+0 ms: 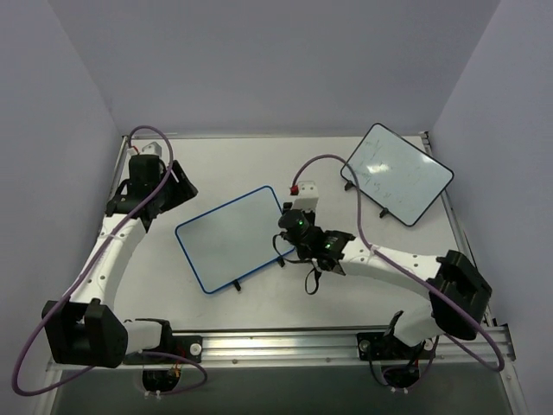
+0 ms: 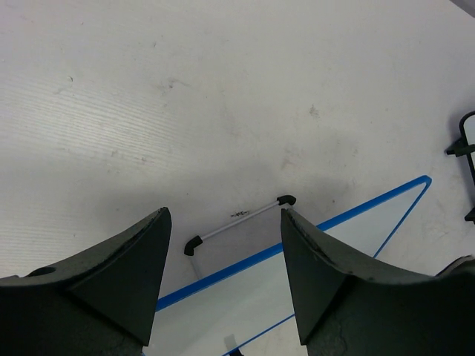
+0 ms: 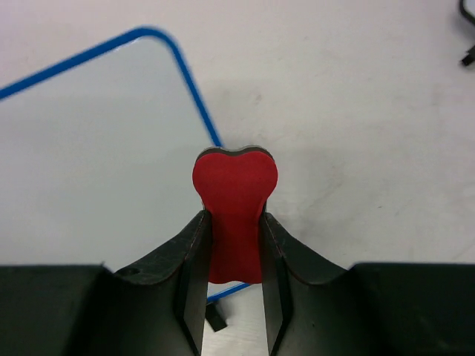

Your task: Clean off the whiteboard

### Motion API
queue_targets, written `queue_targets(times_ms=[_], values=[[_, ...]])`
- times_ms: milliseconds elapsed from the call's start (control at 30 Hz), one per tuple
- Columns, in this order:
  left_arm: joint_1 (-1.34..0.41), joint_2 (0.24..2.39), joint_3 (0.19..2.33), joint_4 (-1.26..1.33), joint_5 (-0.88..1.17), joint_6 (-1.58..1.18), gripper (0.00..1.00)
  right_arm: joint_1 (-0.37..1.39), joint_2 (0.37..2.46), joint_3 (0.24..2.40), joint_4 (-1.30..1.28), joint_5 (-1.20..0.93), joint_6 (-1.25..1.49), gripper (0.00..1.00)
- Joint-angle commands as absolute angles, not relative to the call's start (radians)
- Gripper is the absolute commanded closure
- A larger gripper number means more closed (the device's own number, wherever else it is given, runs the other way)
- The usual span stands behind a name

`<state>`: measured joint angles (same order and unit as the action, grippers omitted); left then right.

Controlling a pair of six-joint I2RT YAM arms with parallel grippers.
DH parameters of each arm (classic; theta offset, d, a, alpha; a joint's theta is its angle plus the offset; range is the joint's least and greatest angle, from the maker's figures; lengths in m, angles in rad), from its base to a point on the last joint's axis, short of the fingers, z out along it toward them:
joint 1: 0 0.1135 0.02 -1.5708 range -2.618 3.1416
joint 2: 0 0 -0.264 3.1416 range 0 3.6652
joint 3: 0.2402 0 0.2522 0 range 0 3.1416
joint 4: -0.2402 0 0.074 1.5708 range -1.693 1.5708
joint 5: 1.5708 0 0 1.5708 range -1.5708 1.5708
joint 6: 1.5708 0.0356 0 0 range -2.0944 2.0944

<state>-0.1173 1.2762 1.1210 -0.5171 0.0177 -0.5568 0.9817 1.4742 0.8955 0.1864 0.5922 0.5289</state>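
The whiteboard (image 1: 229,238) has a thin blue frame, lies tilted at mid-table and looks wiped clean. My right gripper (image 1: 289,232) hangs over its right edge, shut on a red eraser (image 3: 234,185). The eraser's tip sits over the board's straight side edge, below the rounded corner (image 3: 89,148) in the right wrist view. My left gripper (image 1: 175,186) stays at the back left, off the board's far left corner. In the left wrist view its jaws (image 2: 224,215) stand apart with nothing between them. Below them I see the blue-framed board (image 2: 245,297) and its thin metal foot bar (image 2: 237,222).
A second whiteboard with a black frame (image 1: 397,173) and faint marks lies at the back right. Grey walls close in the table on the left, back and right. Purple cables trail from both arms.
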Motion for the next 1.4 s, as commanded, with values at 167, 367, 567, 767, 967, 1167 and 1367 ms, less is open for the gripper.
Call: queue_targets(times_ms=[167, 367, 567, 767, 967, 1167, 1367], values=[[-0.104, 1.2, 1.155, -0.512, 0.081, -0.515, 0.3, 0.626, 1.456, 1.001, 0.103, 0.433, 0.464, 0.97], [-0.098, 1.163, 1.144, -0.526, 0.121, -0.494, 0.3, 0.479, 1.785, 1.258, 0.064, 0.353, 0.41, 0.98], [-0.08, 1.141, 1.134, -0.543, 0.159, -0.463, 0.3, 0.408, 2.002, 1.486, 0.008, 0.311, 0.385, 0.96], [-0.052, 1.134, 1.118, -0.54, 0.201, -0.449, 0.29, 0.385, 2.123, 1.583, -0.035, 0.268, 0.368, 0.81], [-0.041, 1.129, 1.1, -0.525, 0.225, -0.445, 0.29, 0.385, 2.152, 1.62, -0.066, 0.272, 0.362, 0.55], [-0.025, 1.134, 1.091, -0.514, 0.248, -0.445, 0.3, 0.39, 2.105, 1.603, -0.072, 0.278, 0.362, 0.29], [-0.021, 1.112, 1.103, -0.551, 0.284, -0.408, 0.29, 0.425, 1.906, 1.514, -0.065, 0.288, 0.356, 0.18]])
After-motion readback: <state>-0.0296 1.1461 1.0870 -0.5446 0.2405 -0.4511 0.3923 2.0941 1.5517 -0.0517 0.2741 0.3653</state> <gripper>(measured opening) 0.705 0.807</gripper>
